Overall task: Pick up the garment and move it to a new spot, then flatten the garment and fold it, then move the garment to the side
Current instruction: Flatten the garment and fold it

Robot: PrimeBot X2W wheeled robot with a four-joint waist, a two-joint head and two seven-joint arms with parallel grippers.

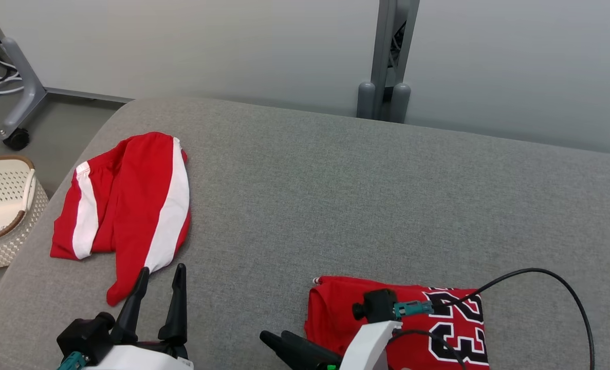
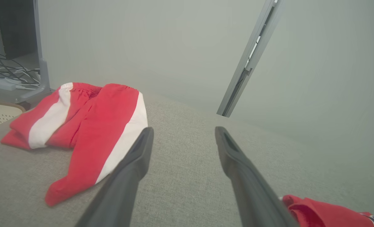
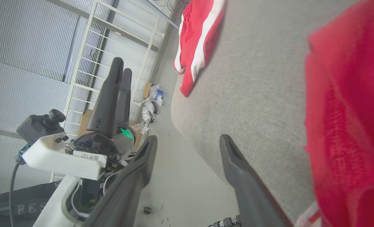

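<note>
The garment, a red jersey [image 1: 346, 313] with black and white numbers, lies folded on the grey table [image 1: 335, 195] at its near right edge; it also shows in the left wrist view [image 2: 316, 211] and the right wrist view [image 3: 347, 110]. My right gripper [image 1: 274, 336] is just left of it, fingers pointing left, open and empty [image 3: 188, 138]. My left gripper [image 1: 161, 271] stands open at the near left, its tips [image 2: 184, 130] beside the lower end of a pair of red shorts.
The red shorts [image 1: 130, 205] with white stripes lie crumpled at the table's left [image 2: 89, 126]. A white woven basket [image 1: 1, 205] stands off the left edge. A grey post [image 1: 387, 56] rises behind the table. A black cable [image 1: 567, 280] loops near the jersey.
</note>
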